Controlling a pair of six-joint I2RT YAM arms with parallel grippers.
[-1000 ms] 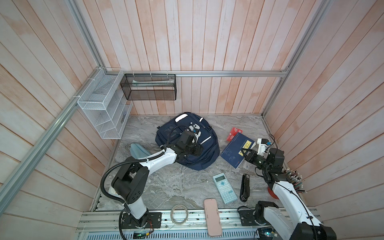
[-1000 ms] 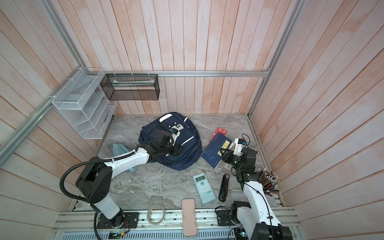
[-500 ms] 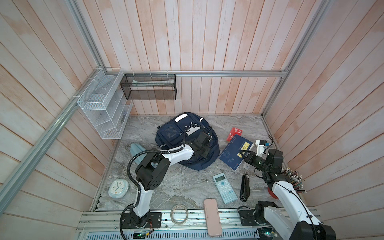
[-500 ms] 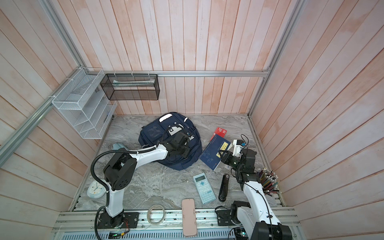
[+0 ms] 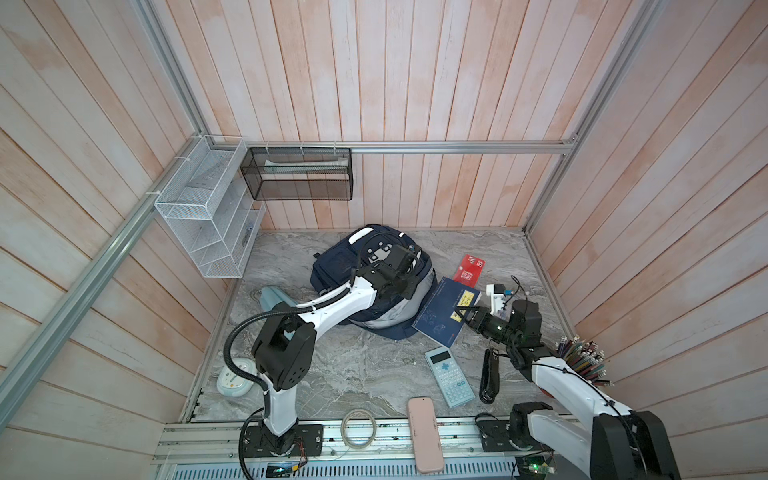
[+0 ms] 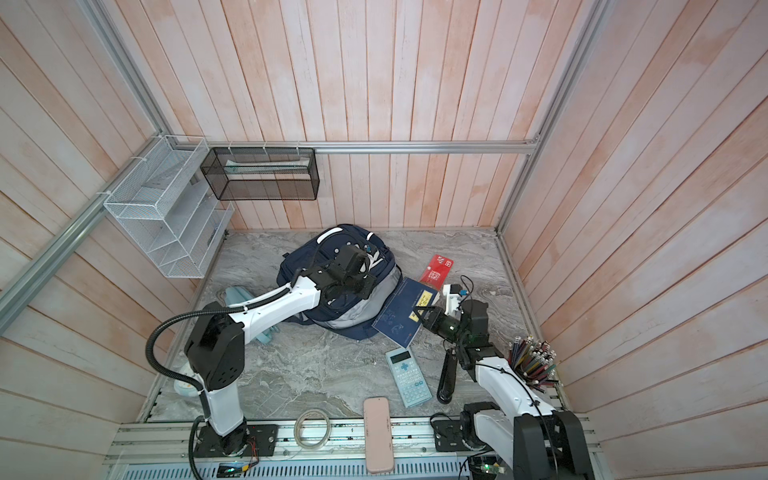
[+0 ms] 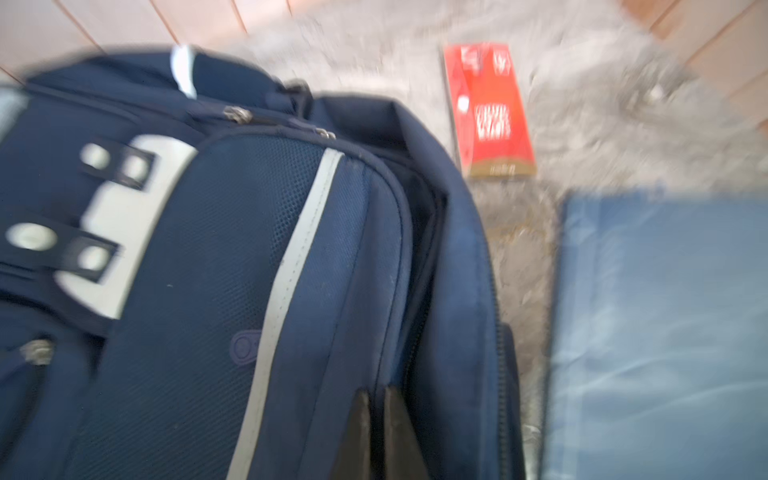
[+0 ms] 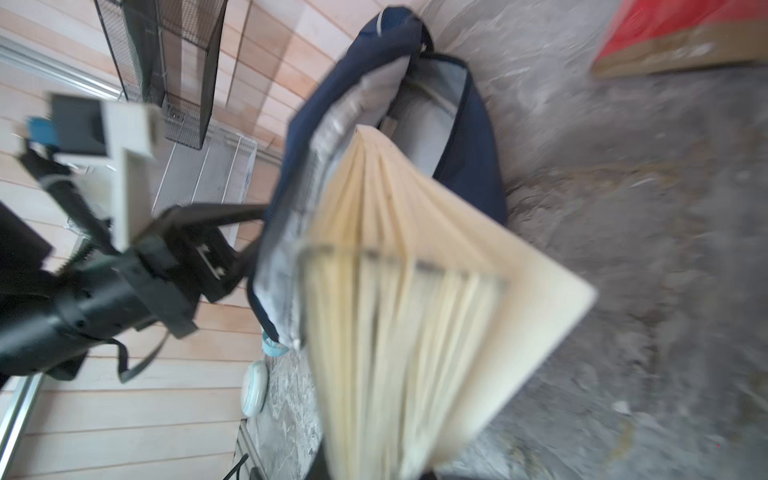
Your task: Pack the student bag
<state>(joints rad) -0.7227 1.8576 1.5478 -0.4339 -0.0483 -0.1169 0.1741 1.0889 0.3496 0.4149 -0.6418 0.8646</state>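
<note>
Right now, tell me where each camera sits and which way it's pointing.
Both top views: high above the front rail, looking down at the navy-blue fabric backpack on the grey marble table; left arm and right arm show.
Left wrist: on the left arm, looking along the shut left gripper over the backpack.
Right wrist: on the right arm, looking past the cream pages of the dark-blue hardback book into the open backpack; the left arm shows.
Shared: both wrist views catch the flat red box.

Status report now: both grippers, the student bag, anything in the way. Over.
Left gripper shut at student bag flap. Right gripper shut on blue book, tilted. Book edge at open bag mouth; nothing between.
</note>
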